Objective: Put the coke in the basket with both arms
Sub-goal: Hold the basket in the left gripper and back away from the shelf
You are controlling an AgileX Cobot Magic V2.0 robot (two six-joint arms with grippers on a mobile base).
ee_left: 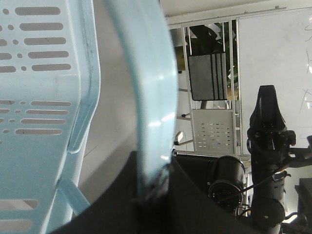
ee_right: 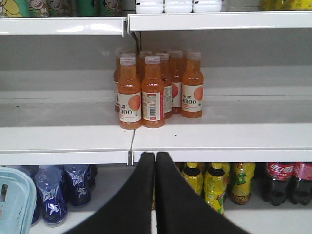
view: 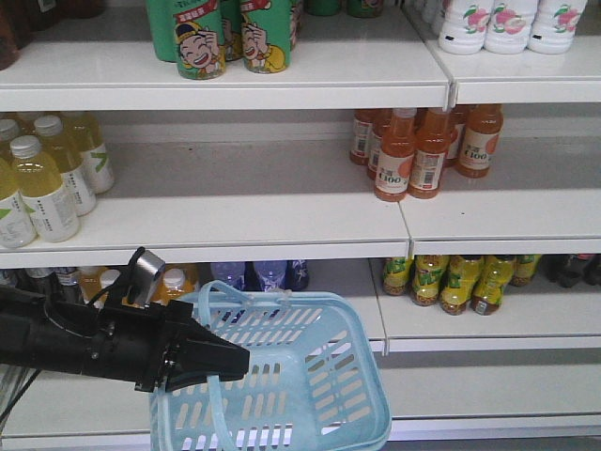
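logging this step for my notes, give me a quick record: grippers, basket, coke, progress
left gripper: shut on the basket's loop handle
right gripper: shut, holding nothing
basket: light blue, no bottle seen inside
coke: on the second shelf from the bottom, right of the yellow bottles
orange bottles: middle shelf, straight ahead of right gripper
progress: coke not yet picked

**Drinks Lining Three Shelves**

Green cartoon-face cans (view: 200,42) are standing at the front edge of the top shelf (view: 310,70), with white peach-labelled bottles (view: 507,23) sitting towards its right end. On the middle shelf (view: 244,207), pale yellow bottles (view: 52,178) are crowding the left end and orange juice bottles (view: 423,150) are clustering right of centre. Below, blue bottles (view: 258,274) and yellow-green bottles (view: 460,282) are standing on the lower shelf (view: 488,324).
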